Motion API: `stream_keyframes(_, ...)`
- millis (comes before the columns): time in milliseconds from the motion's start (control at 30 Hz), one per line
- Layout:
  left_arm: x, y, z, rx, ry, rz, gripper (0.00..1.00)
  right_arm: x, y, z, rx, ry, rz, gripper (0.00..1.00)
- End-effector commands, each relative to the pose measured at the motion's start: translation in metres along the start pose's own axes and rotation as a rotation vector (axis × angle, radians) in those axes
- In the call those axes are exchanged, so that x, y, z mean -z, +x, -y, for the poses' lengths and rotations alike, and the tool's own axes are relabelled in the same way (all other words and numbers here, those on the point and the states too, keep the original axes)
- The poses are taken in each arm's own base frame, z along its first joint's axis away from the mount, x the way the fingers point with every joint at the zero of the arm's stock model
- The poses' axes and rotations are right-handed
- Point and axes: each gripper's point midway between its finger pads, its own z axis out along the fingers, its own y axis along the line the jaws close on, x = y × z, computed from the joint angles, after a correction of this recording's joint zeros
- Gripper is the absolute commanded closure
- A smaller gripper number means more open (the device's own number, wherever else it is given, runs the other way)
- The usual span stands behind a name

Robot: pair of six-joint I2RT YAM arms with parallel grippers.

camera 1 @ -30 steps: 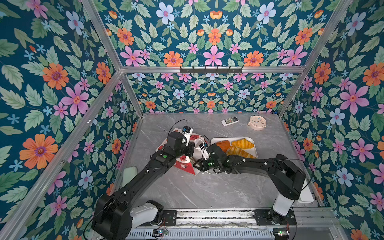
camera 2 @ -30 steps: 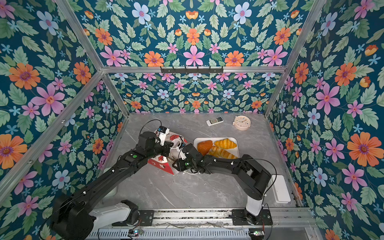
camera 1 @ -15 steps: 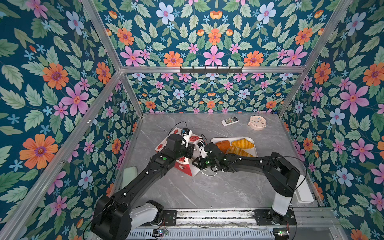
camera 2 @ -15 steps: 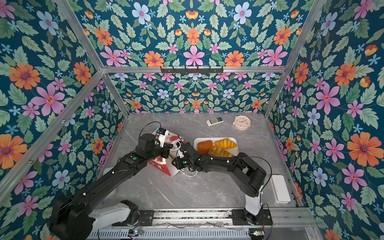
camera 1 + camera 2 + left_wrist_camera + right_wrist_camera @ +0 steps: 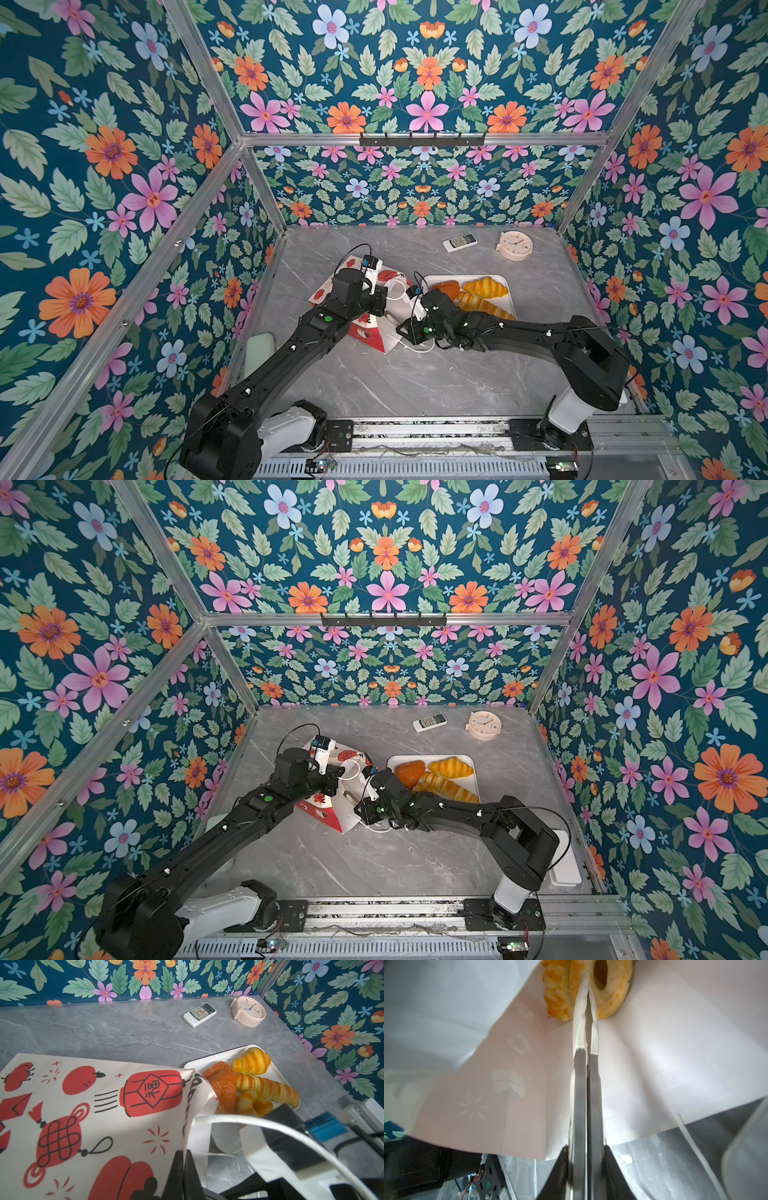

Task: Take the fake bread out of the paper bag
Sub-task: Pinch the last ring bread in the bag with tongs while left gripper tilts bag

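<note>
The paper bag [image 5: 369,332] [image 5: 328,817] lies on its side on the grey table, mouth toward the white tray [image 5: 428,279]. My left gripper [image 5: 381,300] [image 5: 184,1157] is shut on the bag's upper rim [image 5: 193,1126] and holds the mouth up. My right gripper [image 5: 586,978], at the bag's mouth, holds tongs that reach deep inside the bag [image 5: 654,1053]. The tongs are almost shut, and the tips pinch the rim of a ring donut [image 5: 612,991] of fake bread beside a twisted pastry [image 5: 556,997]. In both top views the bag hides those tips. A croissant [image 5: 485,286], a brown bun [image 5: 448,288] and a long twisted stick [image 5: 484,306] lie on the tray.
A white remote [image 5: 459,242] and a pale round clock [image 5: 515,246] sit near the back wall. A white cord handle [image 5: 270,1126] loops over my right arm. A white block [image 5: 563,862] rests at the table's right edge. Flowered walls enclose the table.
My right gripper has moved slightly away from the bag and its fingers have closed. The bag has shifted slightly, with my left gripper still holding its rim.
</note>
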Motion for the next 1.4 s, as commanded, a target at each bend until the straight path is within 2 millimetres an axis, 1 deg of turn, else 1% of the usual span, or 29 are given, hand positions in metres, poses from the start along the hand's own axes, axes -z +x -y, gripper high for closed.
stream_keyframes(0,0.001,-0.008,0.000,-0.002,-0.001,0.033,1.00,0.003,-0.010,-0.003,0.043,0.001,0.031,0.75)
stream_keyframes(67,0.001,-0.008,0.000,-0.002,0.000,0.033,1.00,0.003,-0.015,-0.002,0.058,0.022,0.040,0.69)
stream_keyframes(133,0.002,-0.007,0.000,-0.001,-0.001,0.032,1.00,0.002,-0.018,0.003,0.063,0.051,0.052,0.66)
stream_keyframes(200,0.002,-0.008,0.001,-0.001,0.001,0.034,1.00,0.003,-0.022,0.008,0.056,0.081,0.069,0.65)
stream_keyframes(300,0.004,-0.008,0.001,-0.001,0.000,0.037,1.00,0.003,-0.025,0.010,0.053,0.099,0.067,0.64)
stream_keyframes(500,0.005,-0.009,0.000,-0.003,-0.005,0.041,1.00,-0.006,-0.021,0.013,0.051,0.117,0.026,0.63)
stream_keyframes(800,-0.002,-0.008,0.002,0.013,0.016,0.048,1.00,-0.019,-0.015,0.017,0.036,0.132,-0.024,0.60)
stream_keyframes(1033,-0.003,-0.009,0.005,0.021,0.035,0.053,1.00,-0.031,-0.020,0.018,0.027,0.135,-0.030,0.61)
stream_keyframes(1233,-0.002,-0.009,0.006,0.022,0.039,0.057,1.00,-0.047,-0.022,0.016,-0.009,0.109,-0.044,0.67)
stream_keyframes(1367,-0.001,-0.008,0.005,0.023,0.033,0.061,1.00,-0.051,-0.021,0.017,-0.022,0.111,-0.047,0.71)
